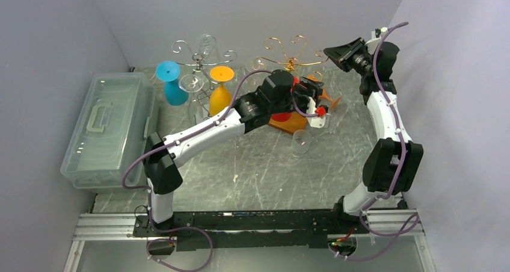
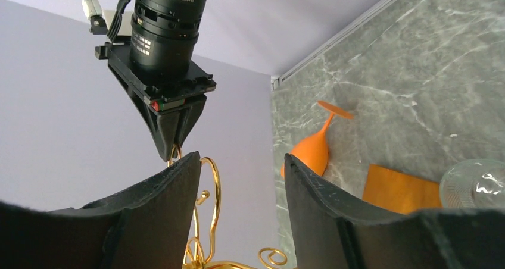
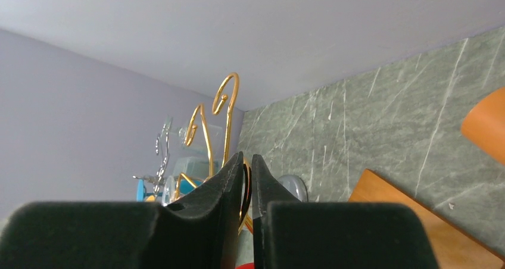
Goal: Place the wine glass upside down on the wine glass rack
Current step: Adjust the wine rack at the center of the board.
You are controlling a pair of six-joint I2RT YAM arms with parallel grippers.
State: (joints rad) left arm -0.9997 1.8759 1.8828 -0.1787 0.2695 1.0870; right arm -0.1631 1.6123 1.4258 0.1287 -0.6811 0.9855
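The gold wire wine glass rack [image 1: 291,55] stands on a wooden base [image 1: 287,124] at the back centre. My right gripper [image 1: 334,54] is shut on the tip of one gold wire arm [image 3: 226,102], which runs between its fingers [image 3: 247,156]. My left gripper [image 1: 308,90] is high beside the rack's stem, pointing up. It is open [image 2: 241,159], with a gold wire loop [image 2: 205,191] next to its left finger. An orange wine glass [image 1: 328,97] [image 2: 312,150] lies on its side behind the base. A clear wine glass [image 1: 301,141] [image 2: 476,183] lies in front of it.
A silver rack [image 1: 201,55] at back left carries a blue glass [image 1: 171,82], a yellow-orange glass [image 1: 221,91] and clear ones, all upside down. A clear lidded plastic box [image 1: 108,127] sits at the left edge. Purple walls close in the back and both sides.
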